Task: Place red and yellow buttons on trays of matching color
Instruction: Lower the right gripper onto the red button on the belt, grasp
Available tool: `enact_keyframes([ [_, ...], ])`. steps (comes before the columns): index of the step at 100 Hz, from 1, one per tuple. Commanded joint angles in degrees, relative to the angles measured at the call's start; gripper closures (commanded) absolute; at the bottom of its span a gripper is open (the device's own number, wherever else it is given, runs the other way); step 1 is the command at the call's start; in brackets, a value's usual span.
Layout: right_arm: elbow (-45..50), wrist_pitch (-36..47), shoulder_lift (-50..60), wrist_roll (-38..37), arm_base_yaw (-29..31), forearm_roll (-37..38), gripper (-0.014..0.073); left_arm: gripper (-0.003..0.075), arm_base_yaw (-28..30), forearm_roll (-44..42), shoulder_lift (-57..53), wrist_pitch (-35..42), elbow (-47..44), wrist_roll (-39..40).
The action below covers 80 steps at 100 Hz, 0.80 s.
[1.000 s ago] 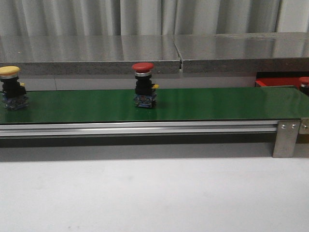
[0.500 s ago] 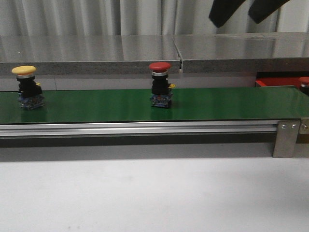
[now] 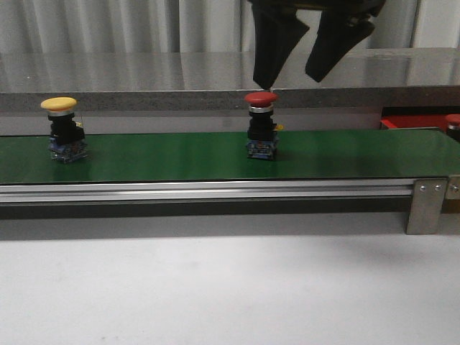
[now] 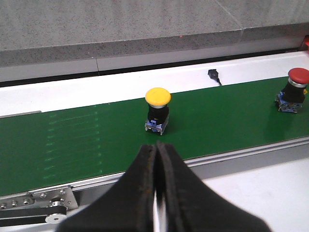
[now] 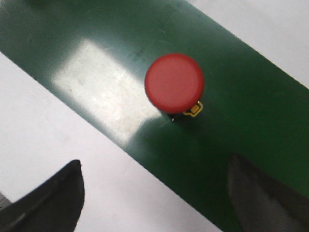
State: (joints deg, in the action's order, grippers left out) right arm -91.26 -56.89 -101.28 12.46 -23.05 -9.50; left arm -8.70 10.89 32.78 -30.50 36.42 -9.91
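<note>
A red button (image 3: pixel 261 126) stands upright on the green belt (image 3: pixel 180 154), about mid-belt. My right gripper (image 3: pixel 287 79) hangs open just above it and slightly to the right, touching nothing. In the right wrist view the red cap (image 5: pixel 174 83) lies ahead of the open right gripper (image 5: pixel 154 193). A yellow button (image 3: pixel 60 129) stands on the belt at the left. The left wrist view has the yellow button (image 4: pixel 158 108) just beyond my shut, empty left gripper (image 4: pixel 156 147), and the red button (image 4: pixel 294 89) far off to one side. The red tray (image 3: pixel 410 122) sits at the belt's right end. A yellow tray is out of view.
A grey stone ledge (image 3: pixel 144 79) runs behind the belt. An aluminium rail (image 3: pixel 215 190) with a bracket (image 3: pixel 425 205) fronts it. Another red cap (image 3: pixel 453 121) shows at the right edge by the red tray. White tabletop (image 3: pixel 230 287) lies in front.
Both buttons have travelled right along the belt. My right gripper has come down from the top right, open, to just above the red button.
</note>
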Motion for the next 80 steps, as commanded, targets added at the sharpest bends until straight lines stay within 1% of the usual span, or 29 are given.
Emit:
enact_keyframes([
  [1,-3.53,2.22,0.39,0.57,-0.03,1.38,-0.0008,0.0739,-0.42,0.57,0.02,4.07,1.56,0.37],
  [12,-5.09,3.66,-2.12,0.52,-0.03,3.38,-0.0008,0.0739,-0.42,0.57,0.02,4.07,1.56,0.37],
  [33,-5.17,7.76,-4.57,0.52,0.03,5.4,0.0,0.0739,-0.42,0.57,0.02,4.07,1.56,0.37],
  [40,-5.17,8.38,-5.03,0.52,0.03,6.18,0.0056,0.0739,-0.42,0.57,0.02,4.07,1.56,0.37],
  [55,-5.17,8.42,-5.63,0.52,0.48,6.56,0.0282,0.0739,-0.42,0.57,0.02,4.07,1.56,0.37],
  [60,-5.17,8.48,-5.63,0.52,0.52,6.56,0.0332,0.0739,-0.42,0.57,0.02,4.07,1.56,0.37],
  [67,-5.17,8.92,-5.63,0.52,0.6,6.56,0.0358,0.0739,-0.42,0.57,0.02,4.07,1.56,0.37],
  [80,-5.17,9.2,-5.12,-0.13,0.6,6.56,0.0358,0.0739,-0.42,0.57,0.02,4.07,1.56,0.37],
])
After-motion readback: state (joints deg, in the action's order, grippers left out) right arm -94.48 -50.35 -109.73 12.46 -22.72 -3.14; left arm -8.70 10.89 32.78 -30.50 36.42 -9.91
